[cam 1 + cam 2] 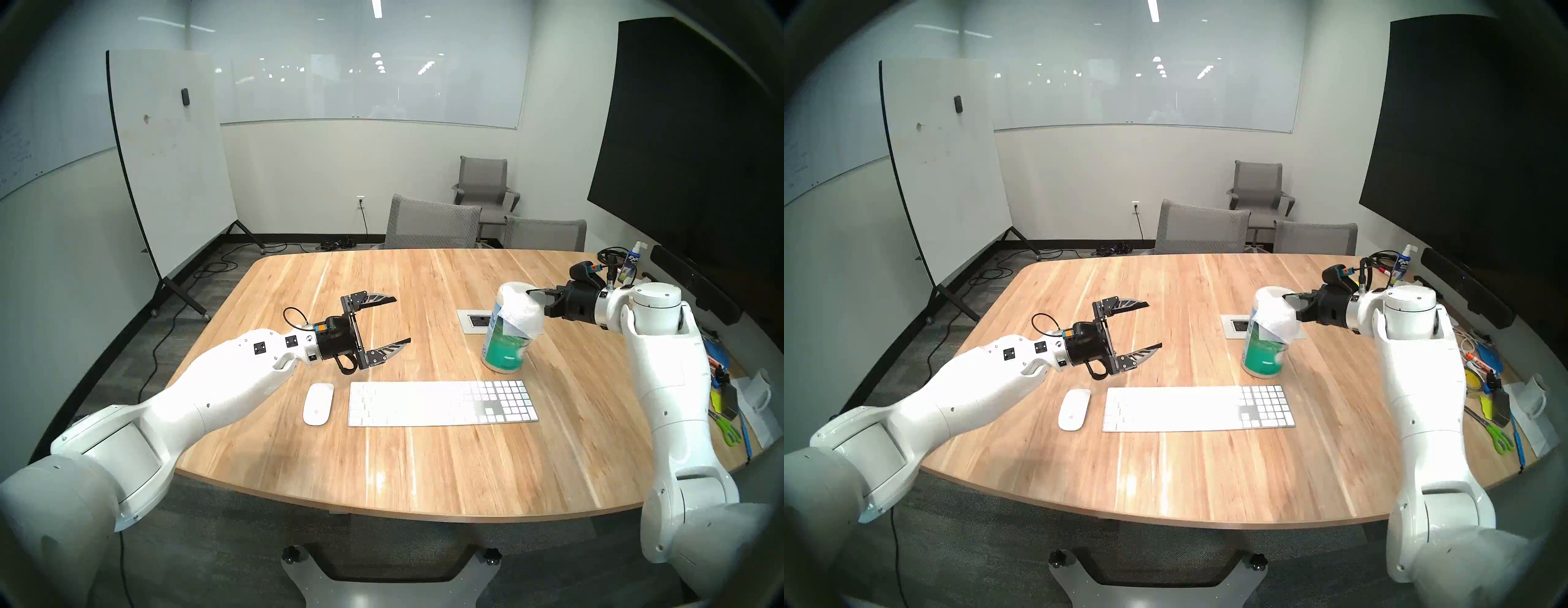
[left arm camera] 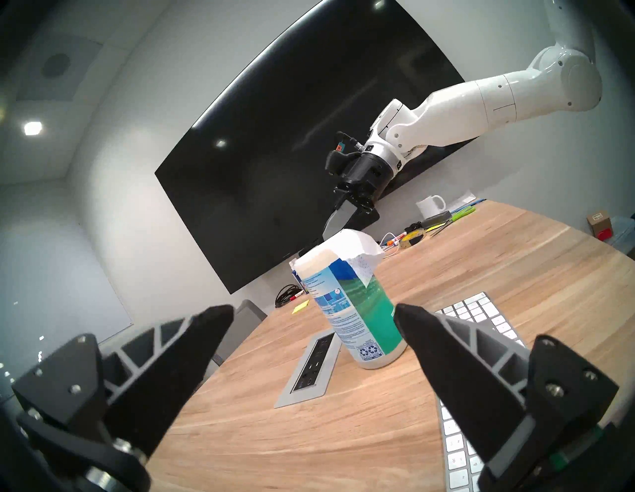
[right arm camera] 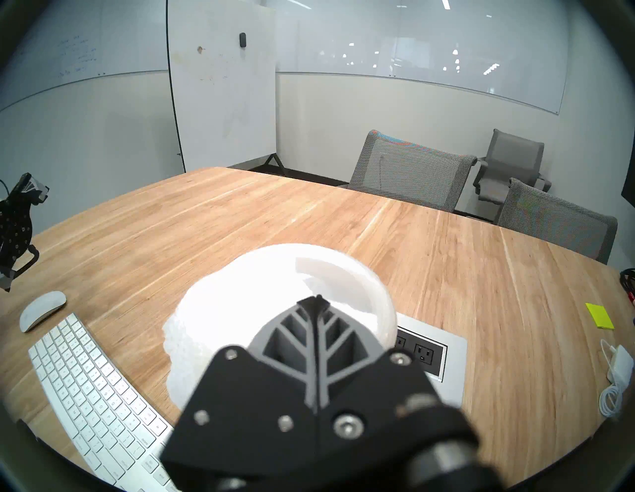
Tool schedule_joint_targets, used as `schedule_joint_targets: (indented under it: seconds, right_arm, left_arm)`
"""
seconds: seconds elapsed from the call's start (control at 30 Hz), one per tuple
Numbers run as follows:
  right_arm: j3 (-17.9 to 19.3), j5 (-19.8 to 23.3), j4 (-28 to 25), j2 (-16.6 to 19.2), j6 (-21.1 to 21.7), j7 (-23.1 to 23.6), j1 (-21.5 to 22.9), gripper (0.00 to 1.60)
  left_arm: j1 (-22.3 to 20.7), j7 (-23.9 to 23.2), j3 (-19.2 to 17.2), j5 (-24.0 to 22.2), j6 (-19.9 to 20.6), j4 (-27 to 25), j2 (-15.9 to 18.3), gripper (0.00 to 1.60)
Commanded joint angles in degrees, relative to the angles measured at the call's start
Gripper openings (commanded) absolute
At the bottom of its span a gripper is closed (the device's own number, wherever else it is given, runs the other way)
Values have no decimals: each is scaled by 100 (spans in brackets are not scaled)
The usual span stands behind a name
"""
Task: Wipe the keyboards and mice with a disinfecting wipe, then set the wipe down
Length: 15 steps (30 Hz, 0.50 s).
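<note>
The wipe (image 1: pixel 524 312) is seen draped from the cap of the wipes canister (image 1: pixel 505 348), which stands upright toward the surface's (image 1: pixel 424 467) right side, behind the keyboard's (image 1: pixel 441 403) number-pad end. The right claw (image 1: pixel 535 294) is closed at the wipe's upper fold; the sheet appears pinched, not yet pulled free. The left claw (image 1: pixel 401 320) is held fully spread and empty, above the surface behind the mouse (image 1: pixel 318 403). Keyboard and mouse lie side by side near the front edge. The sheet is judged thin, limp, damp, easily torn; a corner pinch is advised, with the light canister steadied at mid-body.
</note>
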Motion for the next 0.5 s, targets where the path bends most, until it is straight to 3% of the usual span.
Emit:
schedule_joint_targets:
  seconds: [0.0,0.03,0.2,0.3,0.33,0.43,0.47]
  right_arm:
    - [-5,3,-24,-11,-15,-2,40,0]
    - [-3,1,-24,-13,-14,0,40,0]
    - [5,-11,-25,-19,-12,8,40,0]
    - [10,-18,-25,-22,-11,13,40,0]
    - [11,-20,-25,-23,-11,14,40,0]
    - [16,-27,-25,-27,-10,19,40,0]
    - [17,-28,-25,-28,-10,20,40,0]
  left_arm:
    - [-221,-177,-60,-193,-69,274,-219,160]
    - [-273,-297,-35,-266,-103,475,-356,160]
    - [-352,-45,171,-50,-37,1024,-833,160]
    - [-359,21,301,-1,-5,1174,-1030,160]
    - [-363,137,473,-23,66,971,-889,160]
    - [-443,175,449,12,87,1286,-1257,160]
    - [-449,247,590,-18,163,1042,-1094,160]
